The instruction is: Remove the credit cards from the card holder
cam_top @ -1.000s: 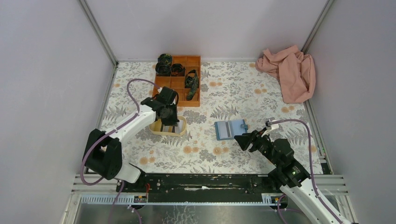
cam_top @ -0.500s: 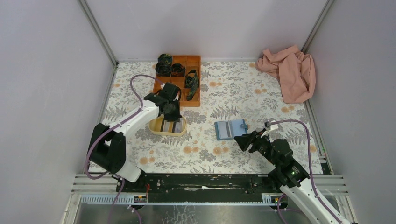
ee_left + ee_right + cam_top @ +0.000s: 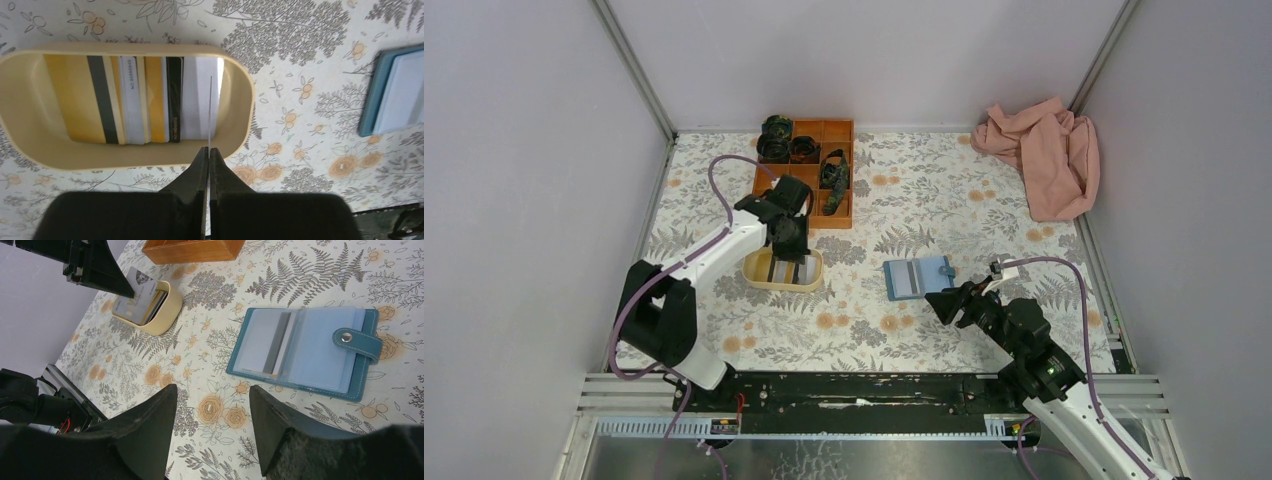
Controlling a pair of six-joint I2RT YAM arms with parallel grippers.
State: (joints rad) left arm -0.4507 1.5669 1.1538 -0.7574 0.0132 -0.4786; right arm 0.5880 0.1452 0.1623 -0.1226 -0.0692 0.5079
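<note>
Card holder point(image 3: 305, 347) open, centre right; right gripper point(image 3: 212, 390) fingers spread; left gripper point(image 3: 208, 150) pinching credit card point(image 3: 140, 287) at tray point(image 3: 240, 100), upper left.

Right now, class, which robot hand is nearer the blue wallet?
Right. The right hand hovers open just beside the wallet; the left hand holds a card over the yellow tray, well off to the wallet's left.
</note>
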